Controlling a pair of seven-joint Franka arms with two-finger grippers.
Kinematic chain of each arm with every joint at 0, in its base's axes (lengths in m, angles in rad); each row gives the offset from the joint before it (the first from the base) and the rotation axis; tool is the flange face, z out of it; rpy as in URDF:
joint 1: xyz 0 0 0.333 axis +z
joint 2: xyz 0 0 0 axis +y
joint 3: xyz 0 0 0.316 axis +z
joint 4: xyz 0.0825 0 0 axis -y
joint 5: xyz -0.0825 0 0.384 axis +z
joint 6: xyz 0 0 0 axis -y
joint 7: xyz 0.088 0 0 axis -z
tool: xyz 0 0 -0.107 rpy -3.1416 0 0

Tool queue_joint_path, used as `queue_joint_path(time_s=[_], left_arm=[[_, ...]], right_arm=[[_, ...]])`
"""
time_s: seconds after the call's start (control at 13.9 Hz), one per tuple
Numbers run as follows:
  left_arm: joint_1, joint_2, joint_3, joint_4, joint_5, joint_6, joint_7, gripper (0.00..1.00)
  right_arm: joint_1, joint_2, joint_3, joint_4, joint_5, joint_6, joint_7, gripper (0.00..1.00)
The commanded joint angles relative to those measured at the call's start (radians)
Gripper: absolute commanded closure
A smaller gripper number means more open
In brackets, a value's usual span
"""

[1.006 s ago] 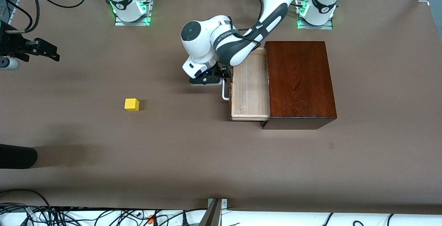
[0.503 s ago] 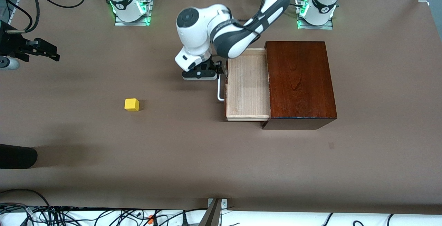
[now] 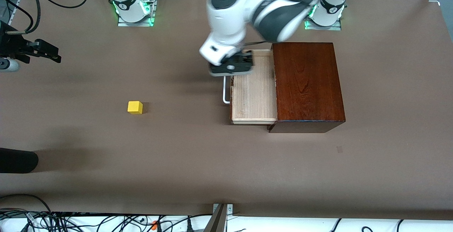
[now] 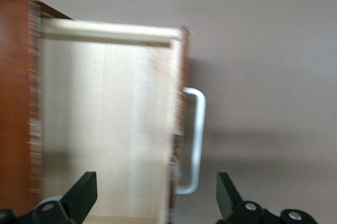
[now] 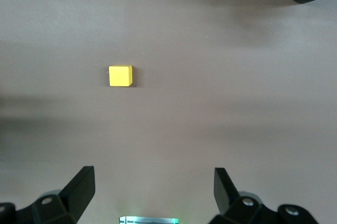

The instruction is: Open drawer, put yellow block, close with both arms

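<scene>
The drawer [image 3: 253,94] stands pulled out of the dark mahogany box [image 3: 306,83], its pale tray bare. Its white handle [image 3: 225,90] faces the right arm's end of the table. The drawer [image 4: 105,119] and handle [image 4: 196,140] also show in the left wrist view. My left gripper [image 3: 231,68] hangs open and empty over the drawer's front corner farthest from the front camera, its fingers [image 4: 84,192] wide apart. The yellow block [image 3: 135,107] sits alone on the table toward the right arm's end. My right gripper [image 5: 152,192] is open, empty and high above the table, with the block [image 5: 120,75] in its view.
The brown table [image 3: 198,161] stretches wide around the block and the box. A black rounded object [image 3: 17,160] lies at the table's edge at the right arm's end, nearer the front camera than the block. A black device [image 3: 32,49] juts in at that same end.
The left gripper pulled the drawer a little farther out, then moved off the handle, rose and swung over the drawer. The block and the right arm's base have not moved.
</scene>
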Motion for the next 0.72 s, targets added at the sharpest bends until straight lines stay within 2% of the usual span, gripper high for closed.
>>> queue_joint_path(time_s=[0.0, 0.29, 0.43, 0.5, 0.65], left_arm=[[0.13, -0.151, -0.008, -0.168, -0.053, 0.008, 0.077, 0.0], [0.259, -0.194, -0.008, -0.171, -0.084, -0.025, 0.163, 0.0], [0.335, -0.23, -0.002, -0.168, -0.143, -0.063, 0.299, 0.0], [0.352, -0.258, 0.024, -0.169, -0.179, -0.095, 0.386, 0.0], [0.345, -0.306, 0.129, -0.172, -0.217, -0.147, 0.518, 0.0]], right_arm=[[-0.014, 0.011, 0.004, 0.011, 0.019, -0.009, -0.02, 0.0], [-0.004, 0.052, 0.016, -0.003, 0.019, -0.02, -0.02, 0.0], [0.035, 0.127, 0.025, -0.011, 0.016, -0.025, -0.018, 0.0], [0.051, 0.168, 0.025, -0.017, 0.016, -0.006, -0.017, 0.0], [0.065, 0.234, 0.025, -0.034, 0.019, 0.082, -0.013, 0.0]])
